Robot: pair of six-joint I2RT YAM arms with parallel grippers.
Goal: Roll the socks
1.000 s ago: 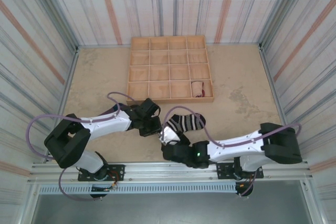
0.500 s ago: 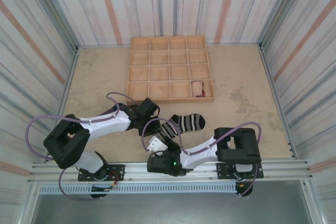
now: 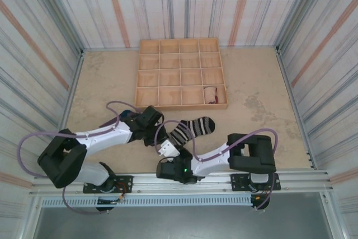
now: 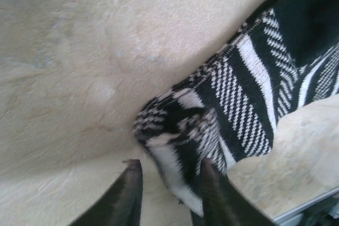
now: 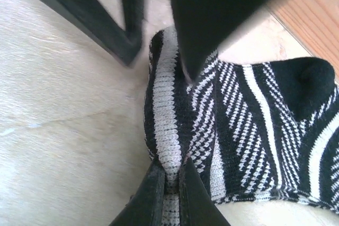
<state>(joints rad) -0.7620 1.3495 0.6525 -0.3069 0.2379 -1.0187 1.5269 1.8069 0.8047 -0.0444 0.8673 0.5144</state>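
The striped sock [image 3: 193, 128] lies flat on the table [image 3: 251, 110], just in front of the tray [image 3: 146, 90]. Our right hand [image 5: 170, 170] is pinched almost closed on the white cuff band, which we judge anchors the edge where a roll would begin. Our left hand [image 4: 169, 170] sits at the same cuff, fingers spread and gripping nothing, probably placed to tuck the fabric over. A rolled peach sock [image 3: 210, 94] rests in the tray's near-right compartment.

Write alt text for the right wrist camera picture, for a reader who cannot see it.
The right hand pinches the ribbed cuff of a black-and-white striped sock lying on a beige table. The left hand's dark fingers hang blurred at the cuff's far side, and a wooden tray's corner shows top right.
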